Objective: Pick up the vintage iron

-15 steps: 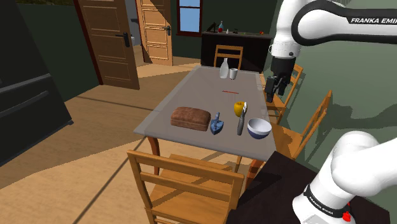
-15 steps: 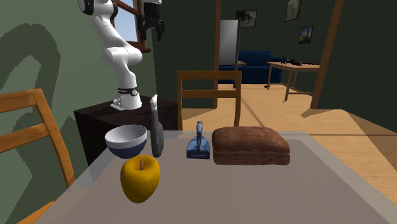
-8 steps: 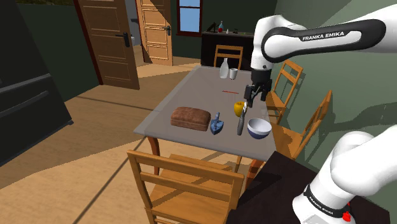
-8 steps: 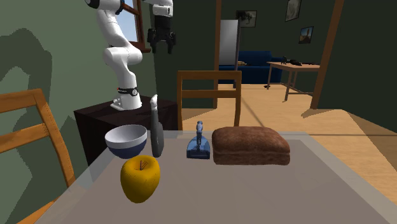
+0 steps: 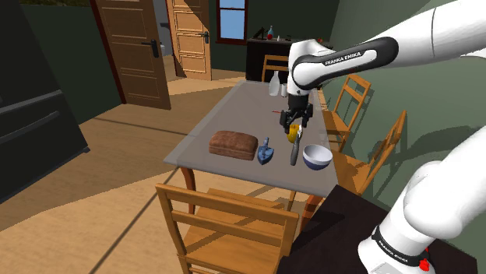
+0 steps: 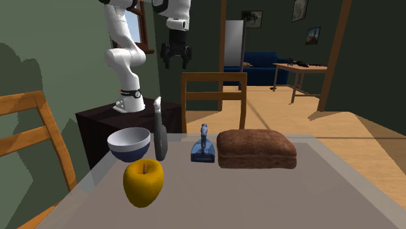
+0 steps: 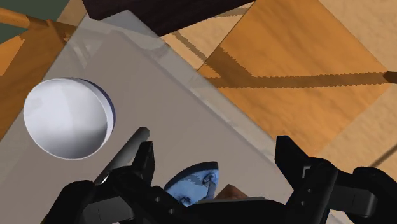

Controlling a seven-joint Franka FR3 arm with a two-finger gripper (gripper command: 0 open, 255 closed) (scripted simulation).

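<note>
The vintage iron (image 5: 267,151) is small and blue, with an upright handle, standing on the grey table (image 5: 237,109) between a brown loaf and a dark utensil. It appears beside the loaf in the second exterior view (image 6: 203,147). My gripper (image 5: 293,122) hangs open above the table, high up and on my side of the iron. In the second exterior view the gripper (image 6: 175,60) is high above the table's far side. In the wrist view the iron (image 7: 194,184) lies below and between the spread fingers of the gripper (image 7: 216,153), untouched.
A brown loaf (image 5: 234,144), a yellow apple (image 6: 143,183), a dark long-handled utensil (image 5: 295,148) and a white bowl (image 5: 317,156) surround the iron. A bottle (image 5: 274,83) and cup (image 5: 286,90) stand at the far end. Wooden chairs (image 5: 226,230) ring the table.
The arm has swung from beyond the table's edge at the shoulder view's right to over the table and lower. The gripper stayed open; nothing on the table moved.
</note>
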